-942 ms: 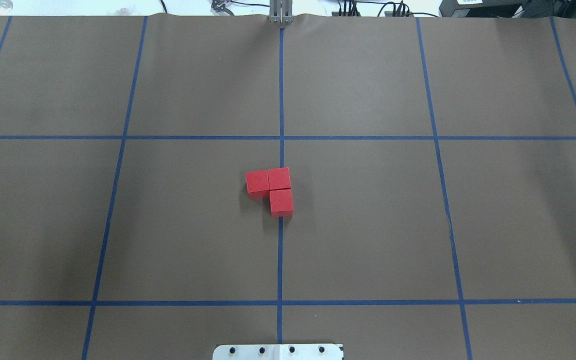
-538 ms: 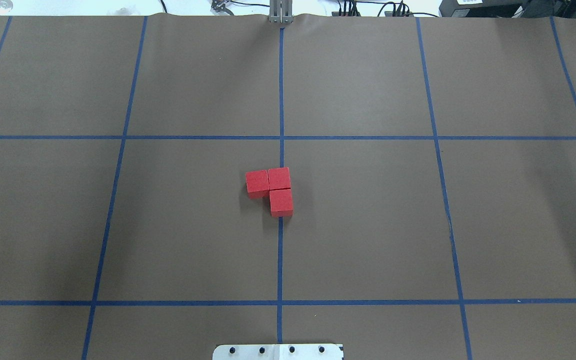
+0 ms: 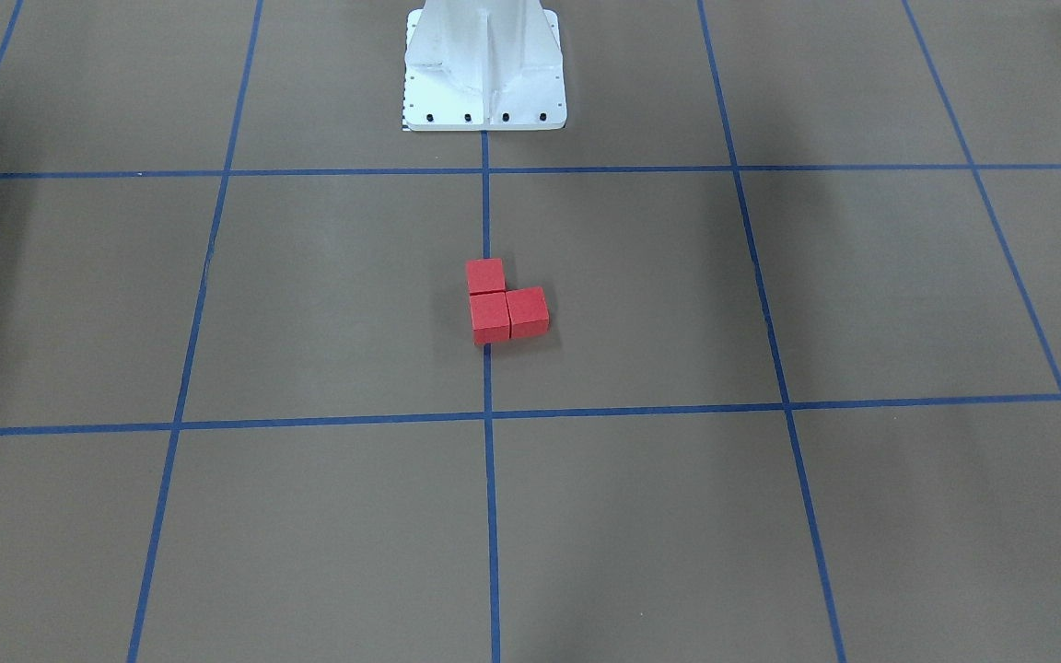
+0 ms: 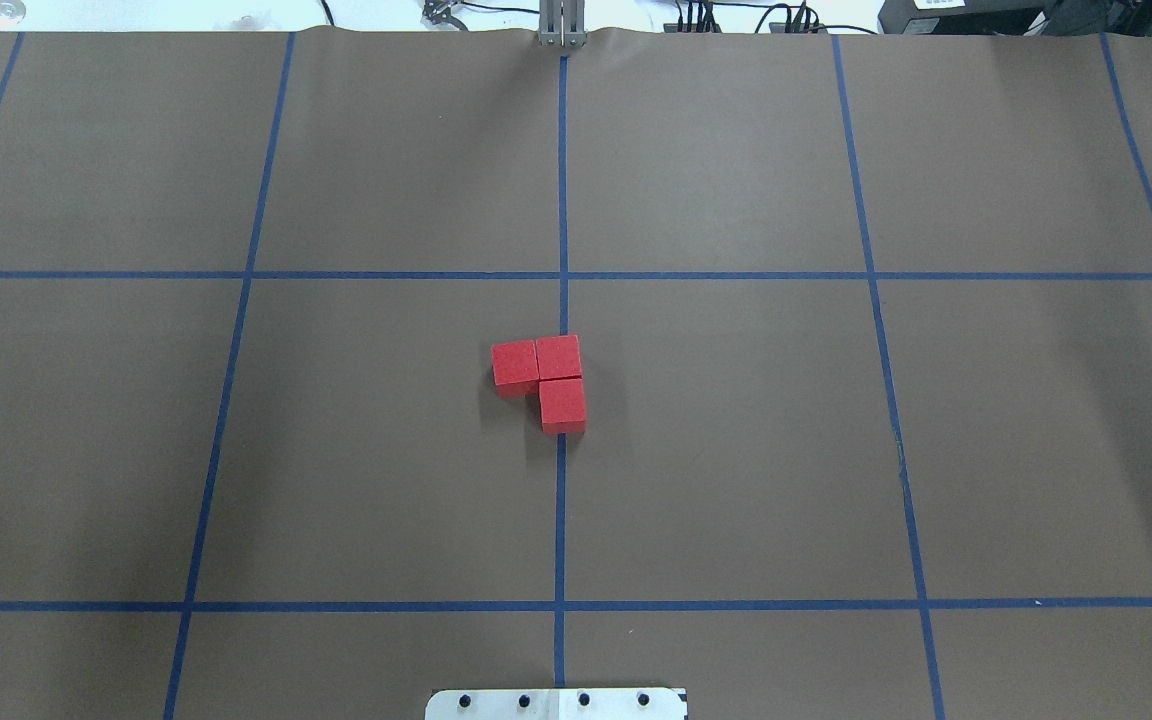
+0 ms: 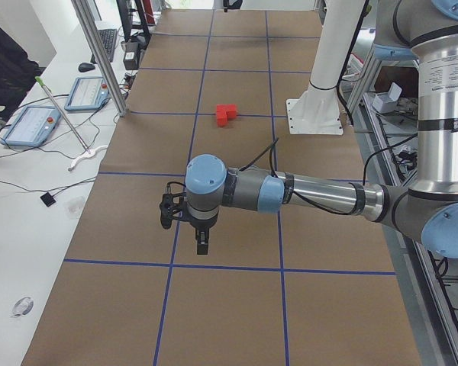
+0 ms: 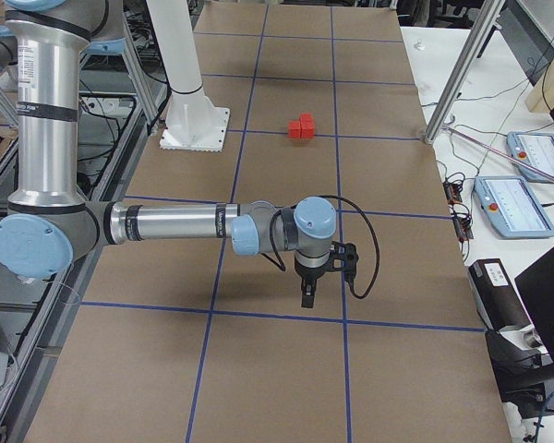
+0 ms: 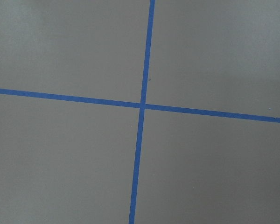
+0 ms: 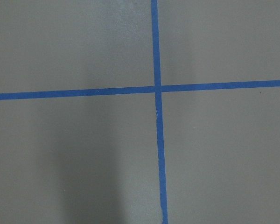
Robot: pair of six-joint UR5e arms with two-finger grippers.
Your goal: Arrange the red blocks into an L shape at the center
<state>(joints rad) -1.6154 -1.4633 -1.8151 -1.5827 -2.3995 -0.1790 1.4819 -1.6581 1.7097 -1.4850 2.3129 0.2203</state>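
Three red blocks (image 4: 558, 357) sit touching in an L on the brown grid surface (image 4: 736, 430), on the middle blue tape line. They also show in the front view (image 3: 491, 317), the left view (image 5: 227, 114) and the right view (image 6: 301, 126). My left gripper (image 5: 201, 245) hangs over a tape crossing far from the blocks, seen only from the left side; I cannot tell if it is open or shut. My right gripper (image 6: 307, 297) hangs likewise at the other end, seen only from the right side; I cannot tell its state. Both wrist views show only bare surface and tape.
The white robot base (image 3: 484, 69) stands behind the blocks, and its plate shows at the overhead view's lower edge (image 4: 556, 704). Metal posts (image 5: 99, 57), cables and teach pendants (image 6: 540, 155) lie off the table's far side.
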